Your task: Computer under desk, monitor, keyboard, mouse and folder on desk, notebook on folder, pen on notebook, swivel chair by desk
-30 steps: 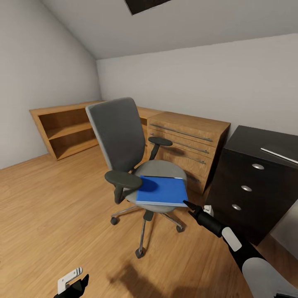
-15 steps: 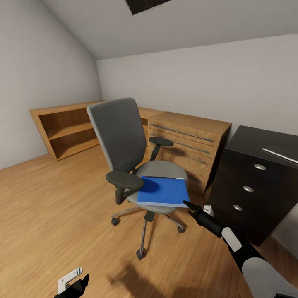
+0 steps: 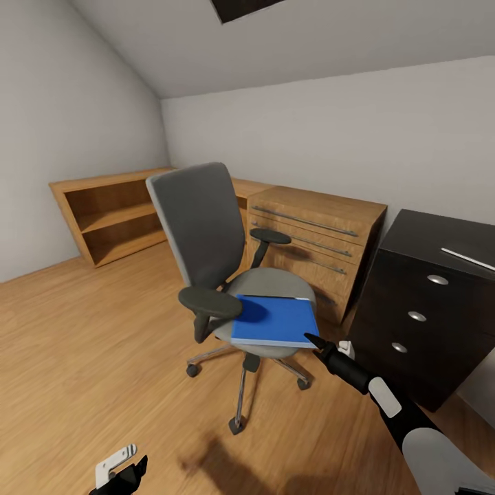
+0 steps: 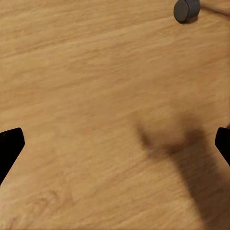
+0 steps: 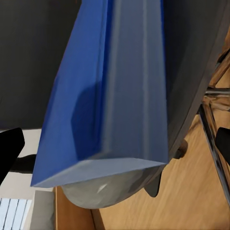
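Observation:
The grey swivel chair (image 3: 206,234) stands mid-room on the wooden floor. The bright blue folder (image 3: 275,320) lies flat on its seat. My right gripper (image 3: 311,339) is at the folder's near right corner. In the right wrist view it (image 5: 115,148) is open, and the folder's edge (image 5: 120,96) fills the space ahead between the fingers. The black desk (image 3: 419,302), with three silver knobs, stands to the right, and a thin white pen (image 3: 467,259) lies on top. My left gripper (image 3: 124,474) hangs low at the bottom left, open (image 4: 115,143) over bare floor.
A light wooden drawer unit (image 3: 316,237) stands behind the chair against the wall, with a low wooden shelf (image 3: 110,213) to its left. The chair's star base and casters (image 3: 237,423) spread out on the floor; one caster (image 4: 186,9) lies ahead of the left gripper.
The whole picture has shifted slightly to the right, so the camera moved. The folder's corner now sits a little closer to my right gripper. Both grippers hold the same pose.

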Robot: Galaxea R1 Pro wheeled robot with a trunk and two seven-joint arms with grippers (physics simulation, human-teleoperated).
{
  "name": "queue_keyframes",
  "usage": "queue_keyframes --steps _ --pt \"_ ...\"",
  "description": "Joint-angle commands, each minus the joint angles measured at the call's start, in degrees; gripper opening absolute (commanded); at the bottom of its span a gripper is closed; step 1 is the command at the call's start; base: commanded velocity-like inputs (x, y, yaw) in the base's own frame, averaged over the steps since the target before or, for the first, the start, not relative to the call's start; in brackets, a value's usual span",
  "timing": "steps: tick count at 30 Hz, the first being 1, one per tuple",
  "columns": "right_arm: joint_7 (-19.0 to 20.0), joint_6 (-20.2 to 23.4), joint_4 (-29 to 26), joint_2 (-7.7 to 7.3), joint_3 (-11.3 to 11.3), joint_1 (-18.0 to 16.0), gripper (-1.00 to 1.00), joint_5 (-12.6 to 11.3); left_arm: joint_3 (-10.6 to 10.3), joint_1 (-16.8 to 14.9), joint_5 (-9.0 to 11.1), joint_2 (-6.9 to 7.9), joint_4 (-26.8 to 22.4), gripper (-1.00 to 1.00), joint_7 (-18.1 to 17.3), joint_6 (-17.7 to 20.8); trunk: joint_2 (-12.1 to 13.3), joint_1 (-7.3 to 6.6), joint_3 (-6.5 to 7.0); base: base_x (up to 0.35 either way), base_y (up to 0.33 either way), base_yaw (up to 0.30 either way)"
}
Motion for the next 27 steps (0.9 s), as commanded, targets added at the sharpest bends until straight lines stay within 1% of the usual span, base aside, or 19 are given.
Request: queue_keyframes --steps 1,19,20,27 --pt "0.07 0.45 0.01 0.01 -0.14 -0.05 1.00 -0.31 -0.07 -0.01 0.58 0.01 -0.06 1.00 0.14 0.10 -0.02 -0.01 -0.05 0.002 0.002 0.000" --pt "0.07 0.45 -0.05 -0.02 -0.20 -0.09 1.00 -0.35 -0.07 -0.01 0.58 0.02 -0.06 1.00 0.14 0.10 -0.02 -0.01 -0.05 0.000 0.000 0.000" --pt "0.07 0.45 -0.06 -0.01 -0.21 -0.08 -1.00 -0.34 -0.07 -0.01 0.58 0.02 -0.06 1.00 0.14 0.10 -0.02 -0.01 -0.05 0.000 0.000 0.000" --pt "0.07 0.45 -0.08 -0.07 -0.23 -0.05 -1.00 -0.32 -0.07 -0.01 0.51 0.01 -0.06 1.00 0.14 0.10 -0.02 -0.01 -0.05 0.000 0.000 0.000"
